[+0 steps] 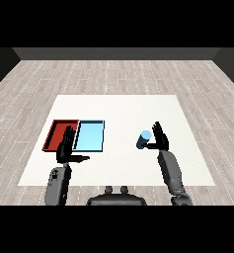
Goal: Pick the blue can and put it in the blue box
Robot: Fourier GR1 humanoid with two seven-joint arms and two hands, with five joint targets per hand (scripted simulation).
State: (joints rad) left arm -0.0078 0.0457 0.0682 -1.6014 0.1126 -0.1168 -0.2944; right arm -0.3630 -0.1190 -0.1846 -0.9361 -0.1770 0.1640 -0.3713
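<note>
Can: the blue can [144, 139] stands right of the frame's centre on the white desk [123, 111], its pale blue top turned up toward the viewer and its darker side below.
Can and trays: the can is well apart from both trays, with a stretch of bare desk between it and the blue tray.
Right hand: the right hand [160, 138] is just beside the can on its right side, fingers pointing up and straight, thumb reaching toward the can; whether the thumb touches it I cannot tell. The fingers are not curled round the can, so the hand is spread and has hold of nothing.
Right forearm: the grey forearm [172, 173] runs from the lower right of the frame up to that hand.
Blue tray: the light blue tray [90, 136] lies left of centre, flat on the desk, nothing inside it.
Red tray: the red tray [57, 133] lies touching the blue tray's left edge, further left in the frame.
Left hand: the left hand [66, 148] hangs over the near edges where the two trays meet, fingers straight and upward, thumb stuck out to the right; it is spread and holds nothing.
Floor: grey wooden planks [118, 74] surround the desk.
</note>
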